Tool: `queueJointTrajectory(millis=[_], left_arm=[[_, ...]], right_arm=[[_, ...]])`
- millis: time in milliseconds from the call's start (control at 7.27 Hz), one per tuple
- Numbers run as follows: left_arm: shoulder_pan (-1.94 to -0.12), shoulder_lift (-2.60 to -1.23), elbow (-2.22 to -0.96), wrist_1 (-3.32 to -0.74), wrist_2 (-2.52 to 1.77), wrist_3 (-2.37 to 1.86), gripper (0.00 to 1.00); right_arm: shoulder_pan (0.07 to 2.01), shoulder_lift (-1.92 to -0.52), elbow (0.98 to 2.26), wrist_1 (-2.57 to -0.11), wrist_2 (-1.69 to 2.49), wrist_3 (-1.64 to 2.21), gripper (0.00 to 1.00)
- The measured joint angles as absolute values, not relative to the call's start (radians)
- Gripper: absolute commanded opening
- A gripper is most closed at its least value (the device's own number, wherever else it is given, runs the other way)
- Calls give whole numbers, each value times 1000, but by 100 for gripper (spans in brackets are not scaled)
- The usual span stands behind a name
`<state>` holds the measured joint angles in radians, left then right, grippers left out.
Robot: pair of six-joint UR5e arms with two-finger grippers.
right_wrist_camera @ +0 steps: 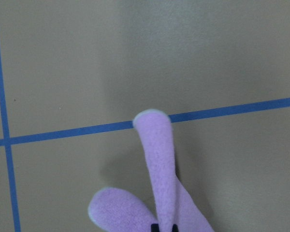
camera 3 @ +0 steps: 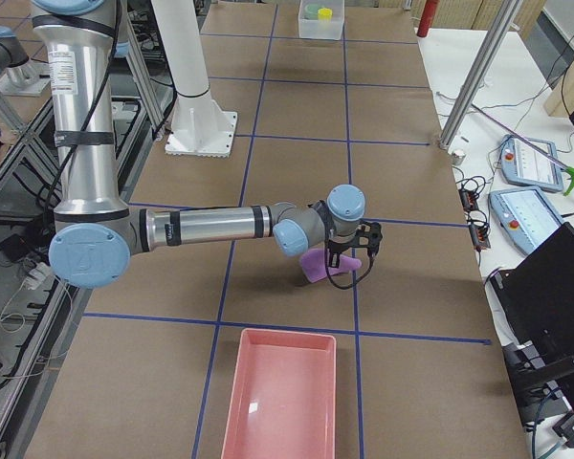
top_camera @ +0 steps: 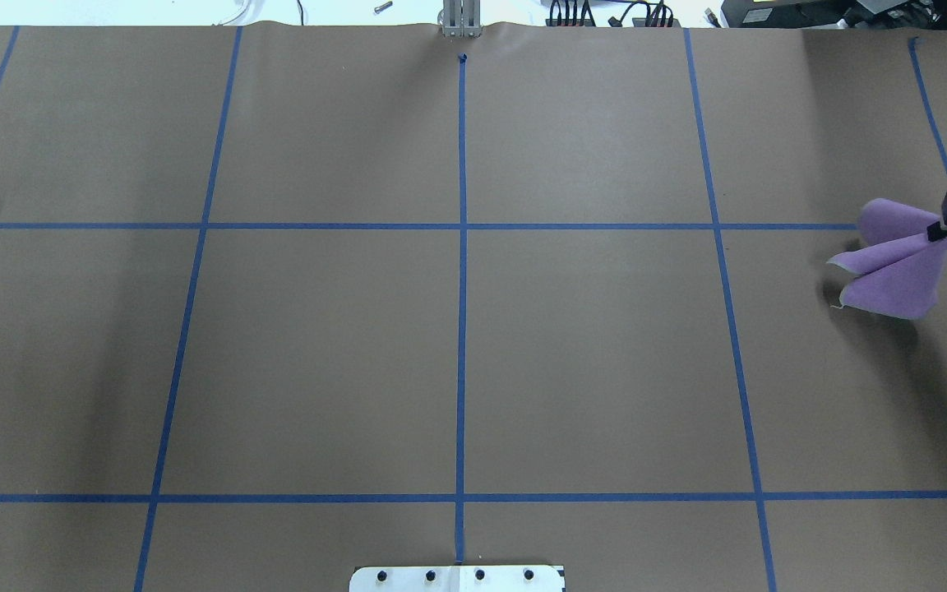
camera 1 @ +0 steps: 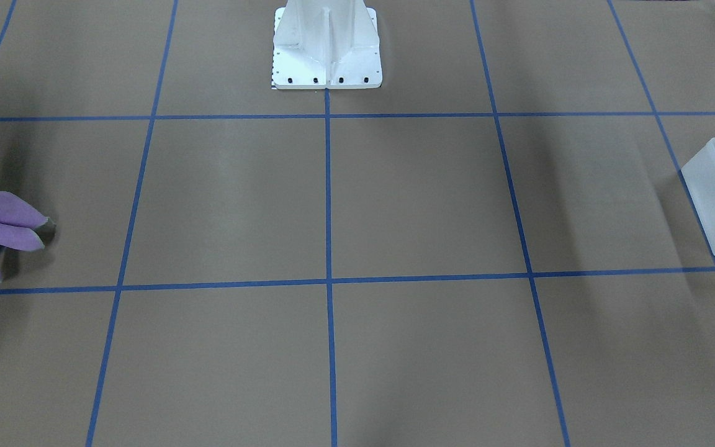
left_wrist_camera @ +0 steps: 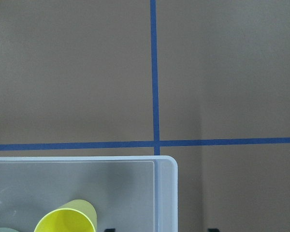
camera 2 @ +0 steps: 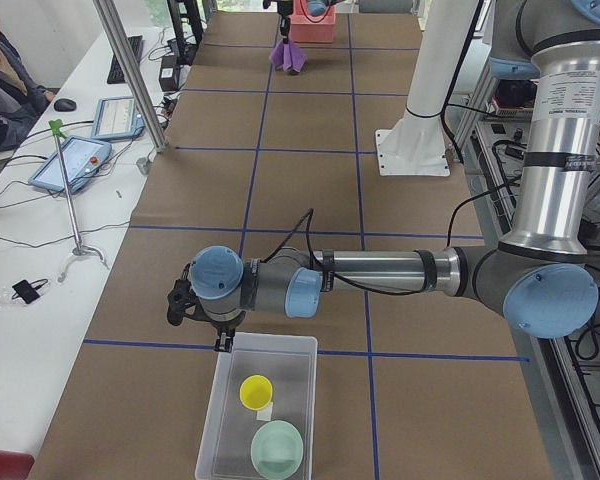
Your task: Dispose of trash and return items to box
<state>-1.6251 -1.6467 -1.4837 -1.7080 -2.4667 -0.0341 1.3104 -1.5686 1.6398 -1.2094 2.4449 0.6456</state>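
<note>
The box (camera 2: pixel 232 392) is a frosted-white bin at the table's left end. It holds a yellow cup (camera 2: pixel 255 390) and a pale green bowl (camera 2: pixel 277 450). It also shows in the front-facing view (camera 1: pixel 712 198) and the left wrist view (left_wrist_camera: pixel 165 193). My left gripper (left_wrist_camera: pixel 161 230) hovers over the box's far rim, its two tips wide apart and empty. My right gripper (top_camera: pixel 938 233) is shut on a folded purple cloth (top_camera: pixel 893 267), which hangs from it just over the table at the right end. The cloth also shows in the right wrist view (right_wrist_camera: pixel 157 159).
A pink tray (camera 3: pixel 282 402) lies at the table's right end, close to the cloth. The white robot base (camera 1: pixel 326 43) stands at the middle of the robot's side. Blue tape lines cross the brown table. An operator and tablets are beside the table (camera 2: pixel 80 160).
</note>
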Motion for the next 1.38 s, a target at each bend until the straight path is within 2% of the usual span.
queueJointTrajectory(millis=[412,825,962,1100,1375], left_arm=[[-1607,-1646,-1484,-1708,-2469,-52,71],[-1594,-1646,-1485,-1711,-2471,-70,71],[-1591,-1646,-1485,-1713,-2471,-76,71],[-1589,-1646,-1486,-1714,-2471,-78,71],[-1580,-1646,-1500,-1712,-2469,-88,72]], right_arm=[[1579,-1651,1710,-1450,2458,193,0],[1807,-1651,1665,-1712,2259,-324,0],[1834,-1650,1599,-1723,2217,-410,38],[1845,-1648,1538,-1715,2200,-456,99],[1852,-1652,1454,-1636,2195,-471,100]])
